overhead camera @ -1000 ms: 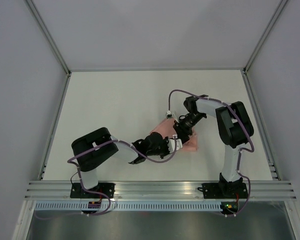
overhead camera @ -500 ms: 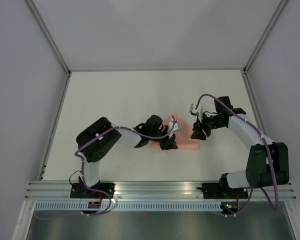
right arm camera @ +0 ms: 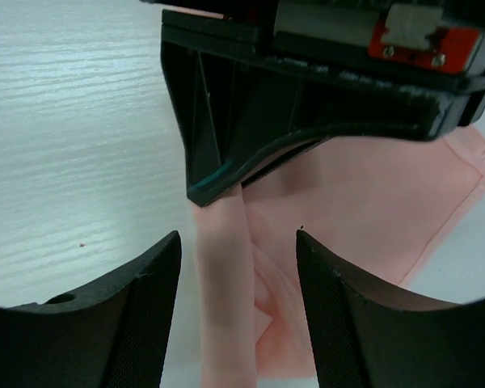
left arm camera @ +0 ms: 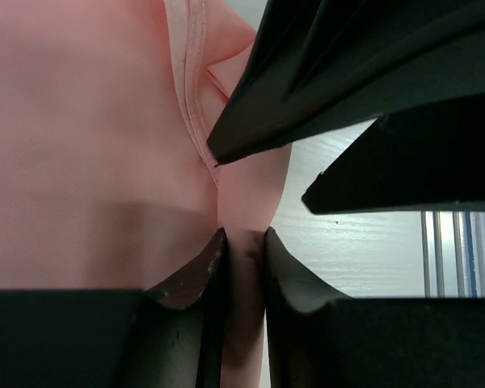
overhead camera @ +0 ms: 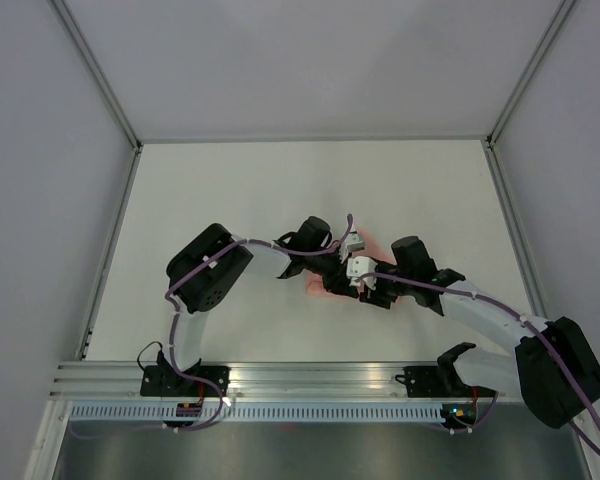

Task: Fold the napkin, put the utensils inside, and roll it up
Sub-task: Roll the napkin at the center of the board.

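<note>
Bright, even light; wrist cams blurry up close.

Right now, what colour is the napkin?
The napkin is plain pale salmon pink, clearest in the left wrist view.

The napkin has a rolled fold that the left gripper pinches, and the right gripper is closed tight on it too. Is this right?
Not quite. The right gripper is not closed: the right wrist view shows its jaws wide open on either side of the rolled fold of the napkin. The left gripper does pinch the fold.
</note>
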